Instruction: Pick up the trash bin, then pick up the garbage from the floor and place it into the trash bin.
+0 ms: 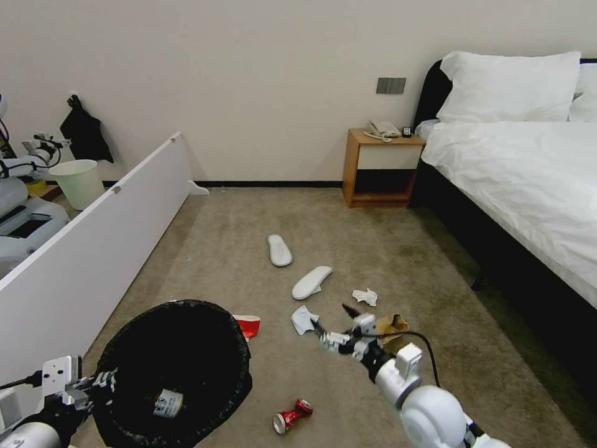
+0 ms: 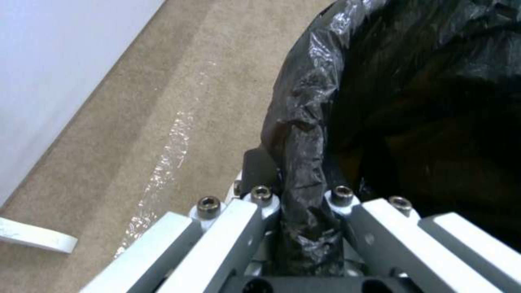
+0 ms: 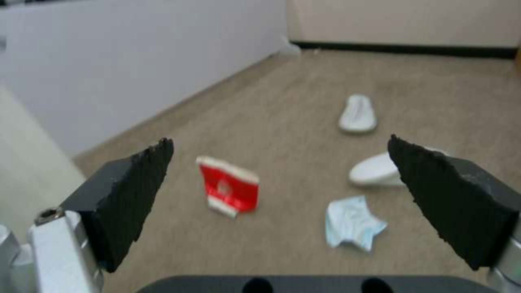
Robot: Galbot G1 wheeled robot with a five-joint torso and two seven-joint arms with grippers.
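Observation:
The trash bin [image 1: 177, 367], lined with a crinkly black bag, is at the lower left; my left gripper [image 1: 106, 379] is shut on its left rim [image 2: 301, 203]. A labelled bottle [image 1: 168, 403] lies inside it. My right gripper [image 1: 329, 317] hovers open over the carpet, its black pads [image 3: 136, 195] wide apart with nothing between them. Garbage on the floor: a flattened red cup [image 1: 249, 325] [image 3: 228, 190] beside the bin, a bluish-white tissue [image 1: 303, 319] [image 3: 353, 221] just under the gripper, a second tissue [image 1: 365, 296], brown cardboard [image 1: 392, 325], a crushed red can [image 1: 292, 415], and two white slippers [image 1: 279, 250] [image 1: 311, 282].
A long white panel [image 1: 93, 249] walls off the left side, with a pale bare bucket [image 1: 79, 183] and another machine [image 1: 25, 211] behind it. A wooden nightstand [image 1: 379, 168] stands at the far wall. The bed [image 1: 516, 180] runs along the right.

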